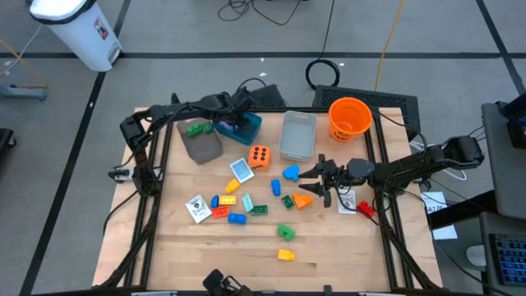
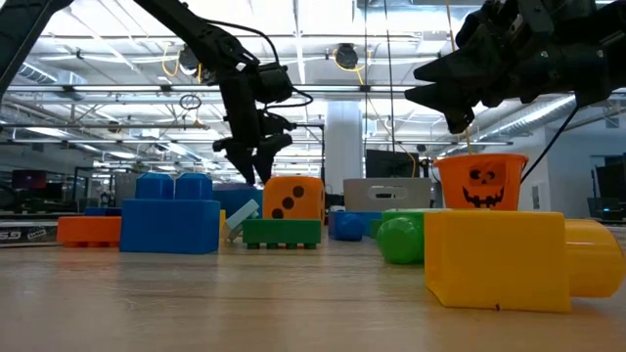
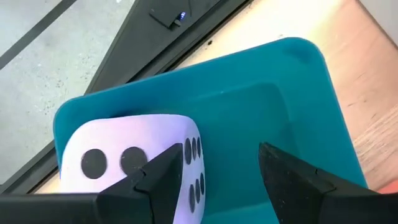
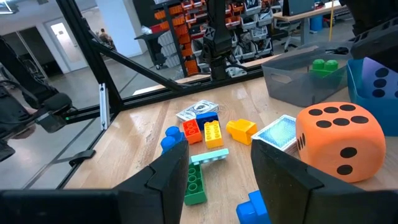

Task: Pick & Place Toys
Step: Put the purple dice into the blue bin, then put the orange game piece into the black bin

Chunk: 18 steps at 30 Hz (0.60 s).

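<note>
Left tool (image 3: 211, 180) hovers over teal box (image 1: 245, 127) at desk's far left, fingers parted, grasping nothing; purple die (image 3: 134, 162) lies in box just beside them. Right tool (image 1: 319, 182) at centre-right, released, empty, nearest orange brick (image 1: 302, 201).

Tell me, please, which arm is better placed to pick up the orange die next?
Probably the right. The right gripper hovers open near the middle, facing the orange die, with nothing held. The left gripper is open over the teal box, where the purple die lies.
</note>
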{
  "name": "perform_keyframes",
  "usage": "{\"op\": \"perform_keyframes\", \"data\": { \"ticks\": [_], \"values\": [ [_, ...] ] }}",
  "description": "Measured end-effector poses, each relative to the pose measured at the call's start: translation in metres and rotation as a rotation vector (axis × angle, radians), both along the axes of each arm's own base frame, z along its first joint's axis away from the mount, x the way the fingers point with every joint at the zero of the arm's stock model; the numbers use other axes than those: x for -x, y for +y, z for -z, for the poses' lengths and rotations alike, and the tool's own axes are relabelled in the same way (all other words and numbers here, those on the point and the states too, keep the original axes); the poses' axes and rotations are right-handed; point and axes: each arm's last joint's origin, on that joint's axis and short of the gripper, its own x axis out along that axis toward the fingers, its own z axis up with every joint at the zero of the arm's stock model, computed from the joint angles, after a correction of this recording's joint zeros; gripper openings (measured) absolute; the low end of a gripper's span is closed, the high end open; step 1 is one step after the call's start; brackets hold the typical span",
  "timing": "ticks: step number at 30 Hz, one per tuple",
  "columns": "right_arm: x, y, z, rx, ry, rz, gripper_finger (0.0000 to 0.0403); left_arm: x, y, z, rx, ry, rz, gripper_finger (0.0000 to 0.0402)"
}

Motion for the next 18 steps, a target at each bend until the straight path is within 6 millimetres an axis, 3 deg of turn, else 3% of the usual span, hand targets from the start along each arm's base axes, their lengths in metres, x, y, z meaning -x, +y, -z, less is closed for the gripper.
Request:
{"op": "perform_keyframes", "data": {
  "ticks": [11, 18],
  "values": [
    [0.0, 0.0, 0.0, 0.0, 0.0, 0.0, 0.0167, -0.007, 0.002, -0.004, -0.018, -0.073, 0.07, 0.0214],
    [0.0, 0.0, 0.0, 0.0, 0.0, 0.0, 0.0167, -0.018, -0.009, -0.039, -0.015, -0.222, 0.277, 0.0214]
  ]
}}
